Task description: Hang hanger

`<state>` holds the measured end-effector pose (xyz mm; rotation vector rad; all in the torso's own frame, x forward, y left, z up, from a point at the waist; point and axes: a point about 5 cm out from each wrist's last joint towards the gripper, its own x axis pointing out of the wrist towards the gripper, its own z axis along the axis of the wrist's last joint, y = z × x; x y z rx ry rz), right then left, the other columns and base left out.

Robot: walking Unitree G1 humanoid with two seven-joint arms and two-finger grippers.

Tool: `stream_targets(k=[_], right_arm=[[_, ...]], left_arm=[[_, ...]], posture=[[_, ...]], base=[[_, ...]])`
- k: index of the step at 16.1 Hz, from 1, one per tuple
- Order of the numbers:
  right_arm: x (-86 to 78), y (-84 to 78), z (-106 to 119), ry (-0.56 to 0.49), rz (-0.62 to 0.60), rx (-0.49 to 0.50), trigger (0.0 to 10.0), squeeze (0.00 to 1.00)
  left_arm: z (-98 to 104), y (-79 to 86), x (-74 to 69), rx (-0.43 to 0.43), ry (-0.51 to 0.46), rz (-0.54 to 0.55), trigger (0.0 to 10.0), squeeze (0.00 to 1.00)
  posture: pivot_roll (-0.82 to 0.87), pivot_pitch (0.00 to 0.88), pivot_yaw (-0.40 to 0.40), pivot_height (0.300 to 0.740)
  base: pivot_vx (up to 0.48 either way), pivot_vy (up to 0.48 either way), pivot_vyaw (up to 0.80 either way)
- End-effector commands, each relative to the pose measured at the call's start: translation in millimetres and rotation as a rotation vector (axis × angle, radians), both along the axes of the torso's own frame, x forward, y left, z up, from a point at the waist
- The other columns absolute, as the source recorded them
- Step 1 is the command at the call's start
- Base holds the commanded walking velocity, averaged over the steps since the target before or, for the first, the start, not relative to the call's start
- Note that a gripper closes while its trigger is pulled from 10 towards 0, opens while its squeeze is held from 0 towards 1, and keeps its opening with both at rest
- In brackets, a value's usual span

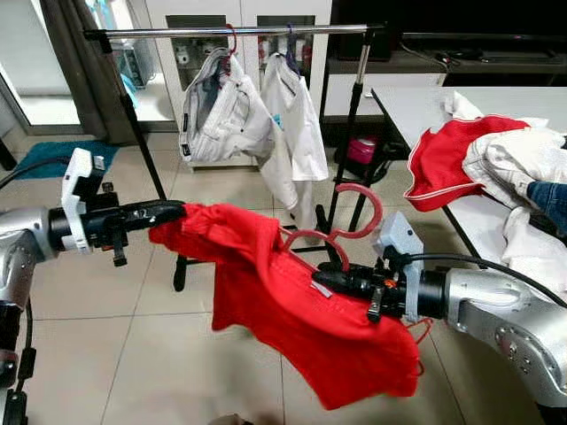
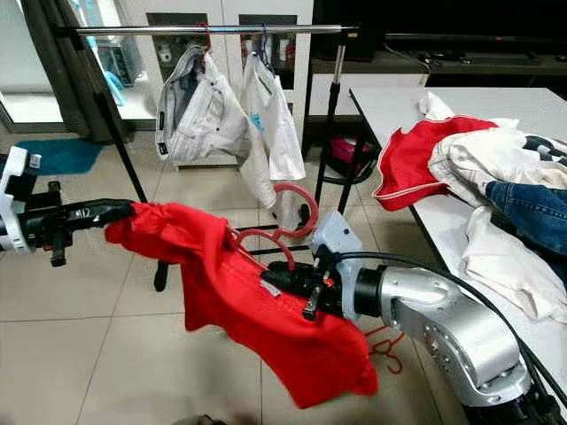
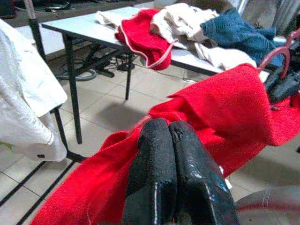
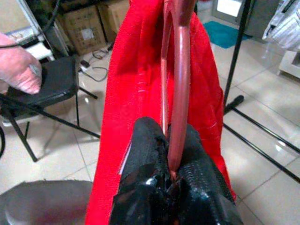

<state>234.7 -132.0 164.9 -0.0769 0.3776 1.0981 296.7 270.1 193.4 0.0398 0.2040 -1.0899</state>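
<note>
Red garment (image 1: 292, 301) pinched by left tool (image 3: 171, 136), right tool (image 4: 171, 140) clamping hanger (image 1: 350, 221) (pink).

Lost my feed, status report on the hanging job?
Left gripper shut on red garment. Right gripper shut on pink hanger. Rail ahead, two white garments already hanging.
</note>
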Motion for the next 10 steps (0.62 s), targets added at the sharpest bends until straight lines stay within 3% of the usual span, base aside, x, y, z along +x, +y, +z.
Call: stream_targets(k=[1,4,7,9,10], right_arm=[[1.6,0.7,2,-0.018,0.006,-0.017,10.0,0.00],[-0.3,1.2,-1,-0.016,0.029,-0.045,10.0,0.00],[-8.3,3.6,-5,0.001,0.085,-0.060,10.0,0.00],[-11.8,3.3,-6,0.010,0.094,-0.061,10.0,0.00],[-13.0,3.4,-6,0.012,0.098,-0.061,10.0,0.00]], left_arm=[[6,-1.8,1.8,0.062,-0.037,-0.007,0.0,0.00],[15,-5.3,14.1,0.089,-0.137,0.058,0.0,0.00],[25,2.4,34.1,0.127,-0.300,0.280,0.0,0.00],[34,8.3,42.1,0.067,-0.389,0.404,0.0,0.00],[35,12.5,44.5,0.084,-0.399,0.452,0.0,0.00]], posture=[[-0.10,0.000,0.027,0.740],[-0.09,0.000,0.028,0.740],[-0.10,0.000,0.034,0.740],[-0.10,0.000,0.039,0.740],[-0.10,0.000,0.041,0.740]], base=[[0.000,0.000,0.00],[0.000,0.000,0.00],[0.000,0.000,0.00],[0.000,0.000,0.00],[0.000,0.000,0.00]])
